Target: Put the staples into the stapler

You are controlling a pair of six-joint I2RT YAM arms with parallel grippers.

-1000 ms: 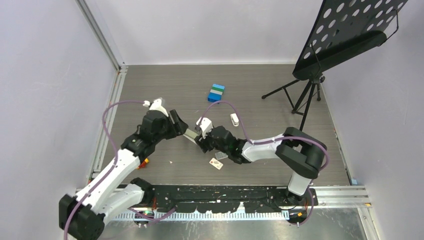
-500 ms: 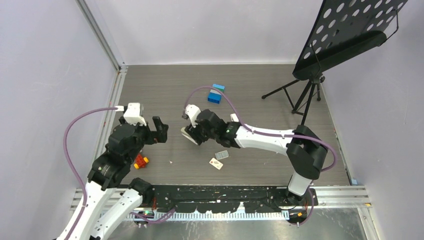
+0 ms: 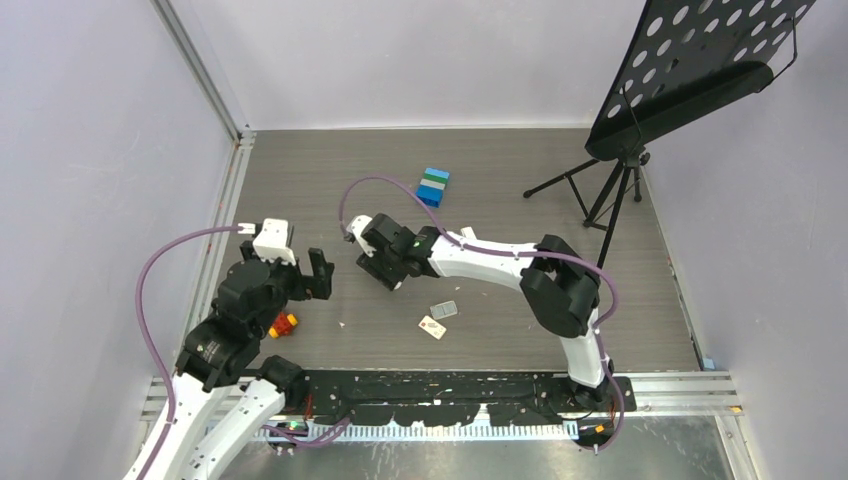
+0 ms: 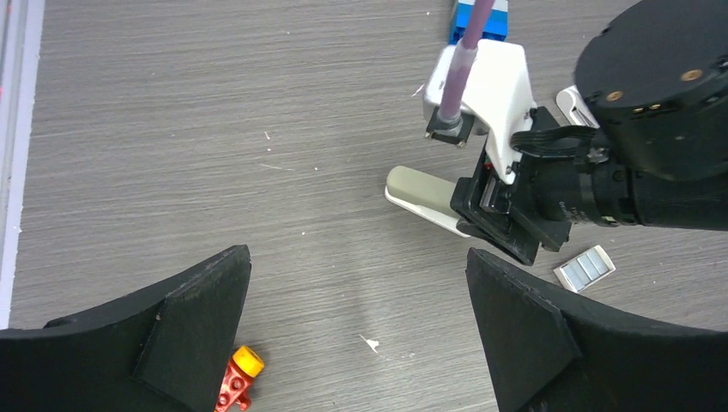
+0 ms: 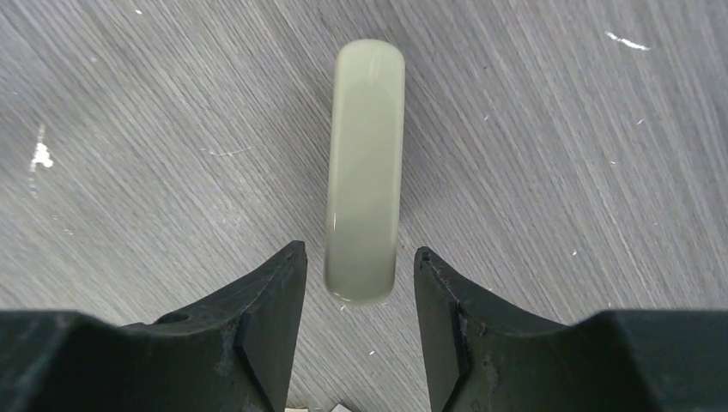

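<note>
The grey wood-grain worktop (image 3: 520, 180), boxed by pale lilac walls (image 3: 100, 120), carried the stapler (image 4: 419, 190) left of centre, its end between the spread fingers (image 5: 257, 318) of the right hand (image 5: 359, 253), gaps either side. The staples (image 3: 432, 327) lay nearer, to its right. The left hand (image 4: 358, 257) hung spread, empty.

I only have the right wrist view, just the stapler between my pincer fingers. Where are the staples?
Observer: The staples box lies flat on the table, closer to the near edge than the right pincer.
Operator: And the grey insert?
Observer: The insert lies outside the box, just beside it and apart from the stapler.
Operator: Is the left arm in my way?
Observer: No, the left pincer hangs open and empty, off to the stapler's left.
</note>
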